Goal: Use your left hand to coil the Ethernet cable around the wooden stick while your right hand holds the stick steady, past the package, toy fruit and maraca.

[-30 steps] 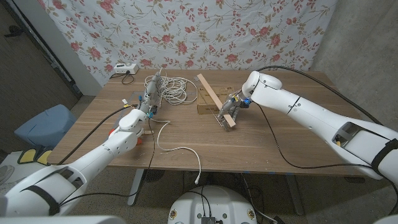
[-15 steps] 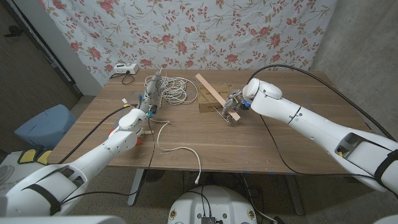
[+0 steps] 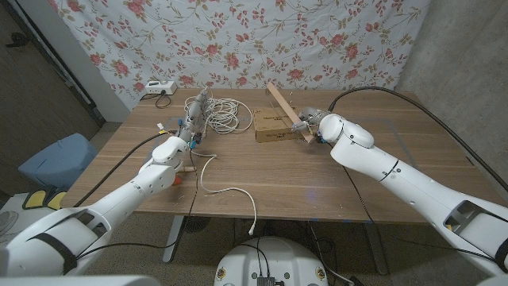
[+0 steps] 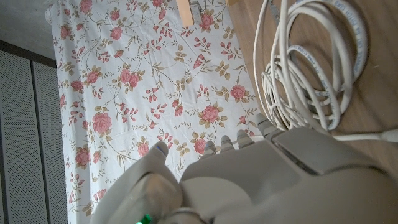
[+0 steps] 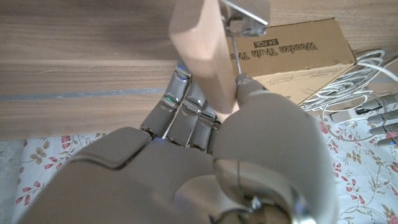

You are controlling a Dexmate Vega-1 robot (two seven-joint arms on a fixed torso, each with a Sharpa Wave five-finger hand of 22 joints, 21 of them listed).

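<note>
The white Ethernet cable (image 3: 225, 114) lies mostly in a loose coil at the table's back left, and one loose end trails toward the front edge (image 3: 253, 216). My left hand (image 3: 191, 127) reaches up to the coil's left side with its fingers stretched out; I see nothing held in them. The left wrist view has the coil (image 4: 309, 73) just past its fingertips (image 4: 238, 140). My right hand (image 3: 311, 125) grips the wooden stick (image 3: 284, 102) by its lower end, and the stick slants up and back over the cardboard package (image 3: 272, 132). The right wrist view shows the stick (image 5: 202, 56) and package (image 5: 298, 53).
A small orange thing (image 3: 183, 168) lies under my left forearm. A white power box (image 3: 158, 87) sits at the table's back left corner. A blue bin (image 3: 54, 160) stands on the floor to the left. A flowered curtain (image 3: 317, 40) hangs behind.
My right hand has carried the stick back and to the right, from in front of the package to beside it, and tilted it up over the package. The left hand stayed put.
</note>
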